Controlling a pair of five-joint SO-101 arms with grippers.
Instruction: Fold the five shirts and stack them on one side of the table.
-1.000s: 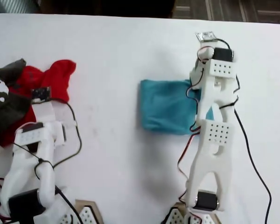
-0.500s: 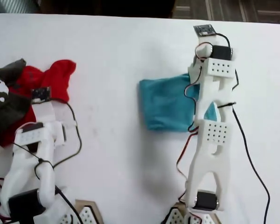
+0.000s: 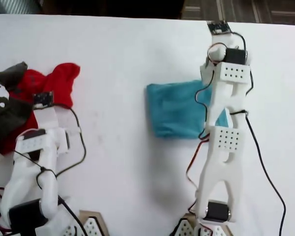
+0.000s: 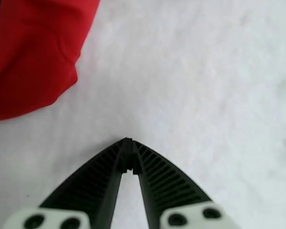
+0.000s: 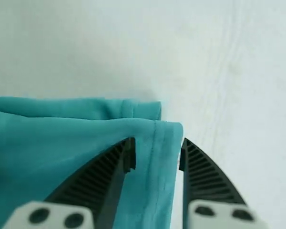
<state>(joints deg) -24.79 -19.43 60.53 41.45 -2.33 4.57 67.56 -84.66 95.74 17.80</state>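
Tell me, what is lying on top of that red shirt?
A dark shirt with white print overlaps the left part of the red shirt. The left arm hides its lower edge, so anything there can't be seen.

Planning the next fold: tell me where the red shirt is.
In the high view, the red shirt lies at the table's left edge, partly under a dark shirt.

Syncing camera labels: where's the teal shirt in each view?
High view: teal shirt mid-table, partly under the right arm.
Right wrist view: teal shirt, its edge inside the open right gripper.
Left wrist view: red shirt, shut left gripper.
Shared landmark: white table.
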